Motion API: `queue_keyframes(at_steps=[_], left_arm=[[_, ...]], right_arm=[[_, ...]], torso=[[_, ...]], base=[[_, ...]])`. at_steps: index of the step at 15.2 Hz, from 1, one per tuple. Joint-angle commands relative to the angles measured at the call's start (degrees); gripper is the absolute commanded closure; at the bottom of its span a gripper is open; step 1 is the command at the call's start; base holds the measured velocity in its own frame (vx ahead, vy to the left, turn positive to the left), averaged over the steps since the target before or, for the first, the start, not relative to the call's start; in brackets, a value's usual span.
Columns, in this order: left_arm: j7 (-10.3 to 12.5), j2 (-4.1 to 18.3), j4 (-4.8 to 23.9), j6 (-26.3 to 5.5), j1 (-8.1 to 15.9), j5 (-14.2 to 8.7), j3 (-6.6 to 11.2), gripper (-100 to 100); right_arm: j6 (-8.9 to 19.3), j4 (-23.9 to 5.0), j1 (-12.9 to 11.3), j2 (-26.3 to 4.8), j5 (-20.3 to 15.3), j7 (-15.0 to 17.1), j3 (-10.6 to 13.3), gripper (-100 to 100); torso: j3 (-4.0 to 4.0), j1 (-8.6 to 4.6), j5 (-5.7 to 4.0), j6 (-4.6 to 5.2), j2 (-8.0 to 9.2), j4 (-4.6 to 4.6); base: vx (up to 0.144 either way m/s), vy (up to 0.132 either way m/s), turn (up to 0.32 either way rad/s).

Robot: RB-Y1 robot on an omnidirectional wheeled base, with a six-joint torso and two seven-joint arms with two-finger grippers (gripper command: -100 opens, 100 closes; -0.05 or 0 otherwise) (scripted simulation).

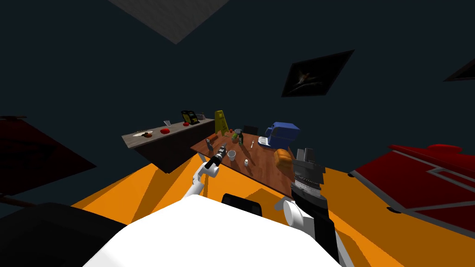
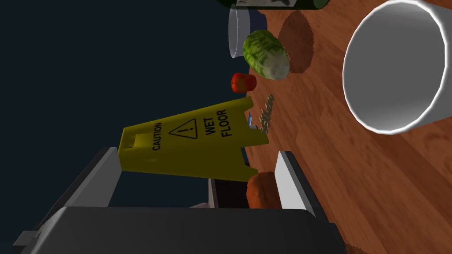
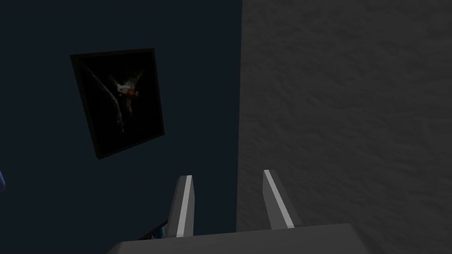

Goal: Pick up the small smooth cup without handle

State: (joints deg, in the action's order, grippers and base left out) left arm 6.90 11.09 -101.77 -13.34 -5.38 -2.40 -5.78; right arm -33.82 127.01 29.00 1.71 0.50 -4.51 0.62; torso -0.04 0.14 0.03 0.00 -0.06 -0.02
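as our left arm reaches out over the brown wooden desk (image 1: 264, 169), the left gripper (image 2: 196, 169) hangs just beside the small white cup (image 2: 393, 66). its fingers (image 2: 289, 185) stand wide apart and hold nothing. the cup is smooth, has no handle and stands upright on the desk. it is off to one side of the fingers, not between them, and we look into its open mouth. past the fingers stands a yellow wet floor sign (image 2: 190, 141). near the sign lie a small red fruit (image 2: 243, 82) and a green lettuce (image 2: 266, 54), with a clear glass (image 2: 235, 31) beside the lettuce. in the head view a small white thing (image 1: 246, 162) stands near the cup. our right gripper (image 1: 305, 153) is held up on our right side, away from the cup. its fingers stand a little apart with nothing between them.
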Motion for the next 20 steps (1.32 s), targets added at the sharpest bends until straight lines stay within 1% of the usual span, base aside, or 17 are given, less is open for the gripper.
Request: queue_keyframes(at_steps=[1,3,4,5,7,8,10,11,12,14,15,17,18,19,20], left_arm=[[0.15,0.15,2.29,-2.86,2.16,-0.74,-0.23,-100],[0.15,0.15,2.29,-5.17,2.16,-0.74,-0.23,-100],[0.15,0.15,2.29,-5.50,2.16,-0.74,-0.23,-100],[0.24,0.16,4.30,-7.53,4.16,-1.35,-0.43,-100],[0.24,0.16,4.30,-9.45,4.16,-1.35,-0.43,-100],[0.33,0.14,6.31,-11.05,6.15,-1.95,-0.63,-100],[0.33,0.14,6.31,-13.40,6.15,-1.95,-0.63,-100],[0.33,0.14,6.31,-13.40,6.15,-1.95,-0.63,-100],[0.43,0.09,8.31,-15.52,8.14,-2.55,-0.84,-100],[0.43,0.09,8.31,-17.33,8.14,-2.55,-0.84,-100],[0.52,0.02,10.29,-18.81,10.12,-3.15,-1.04,-100],[0.52,0.02,10.29,-20.98,10.12,-3.15,-1.04,-100],[0.52,0.02,10.29,-21.23,10.12,-3.15,-1.04,-100],[0.61,-0.08,12.24,-23.03,12.09,-3.75,-1.25,-100],[0.61,-0.08,12.24,-24.15,12.09,-3.75,-1.25,-100]], right_arm=[[0.00,0.00,0.00,0.00,0.00,0.00,0.00,0],[0.00,0.00,0.00,0.00,0.00,0.00,0.00,0],[0.00,0.00,0.00,0.00,0.00,0.00,0.00,0],[0.00,0.00,0.00,0.00,0.00,0.00,0.00,0],[0.00,0.00,0.00,0.00,0.00,0.00,0.00,0],[0.00,0.00,0.00,0.00,0.00,0.00,0.00,0],[0.00,0.00,0.00,0.00,0.00,0.00,0.00,0],[0.00,0.00,0.00,0.00,0.00,0.00,0.00,0],[0.00,0.00,0.00,0.00,0.00,0.00,0.00,0],[0.00,0.00,0.00,0.00,0.00,0.00,0.00,0],[0.00,0.00,0.00,0.00,0.00,0.00,0.00,0],[0.00,0.00,0.00,0.00,0.00,0.00,0.00,0],[0.00,0.00,0.00,0.00,0.00,0.00,0.00,0],[0.00,0.00,0.00,0.00,0.00,0.00,0.00,0],[0.00,0.00,0.00,0.00,0.00,0.00,0.00,0]], torso=[[0.00,0.00,0.00,0.00,0.00,0.00],[0.00,0.01,0.00,0.01,-0.01,0.00],[0.00,-0.02,0.00,0.00,0.00,0.00],[0.01,-0.05,-0.01,0.00,0.01,0.00],[0.00,-0.03,-0.01,0.01,0.00,0.00],[0.00,-0.03,-0.01,0.00,0.00,0.00],[-0.01,0.00,0.00,0.01,-0.02,0.00],[0.00,-0.01,0.00,0.00,-0.01,0.00],[0.00,-0.04,-0.01,0.00,0.01,0.00],[-0.01,-0.04,-0.01,0.01,-0.02,0.00],[-0.01,-0.04,-0.01,0.00,-0.01,0.00],[-0.01,0.00,0.00,0.00,-0.01,0.00],[0.00,-0.01,0.00,0.00,-0.01,0.00],[0.00,-0.05,-0.01,0.00,0.00,0.00],[0.00,-0.06,-0.02,0.01,0.00,0.00]], base=[[0.009,0.032,-0.025],[0.006,0.030,-0.023],[0.005,0.015,0.000],[0.008,0.021,-0.023],[0.008,0.027,-0.026],[0.009,0.032,-0.026],[0.010,0.032,-0.028],[0.005,0.015,0.000],[0.010,0.020,-0.020],[0.012,0.025,-0.028],[0.009,0.030,-0.033],[0.011,0.034,-0.024],[0.005,0.014,0.001],[0.008,0.019,-0.025],[0.012,0.025,-0.038]])
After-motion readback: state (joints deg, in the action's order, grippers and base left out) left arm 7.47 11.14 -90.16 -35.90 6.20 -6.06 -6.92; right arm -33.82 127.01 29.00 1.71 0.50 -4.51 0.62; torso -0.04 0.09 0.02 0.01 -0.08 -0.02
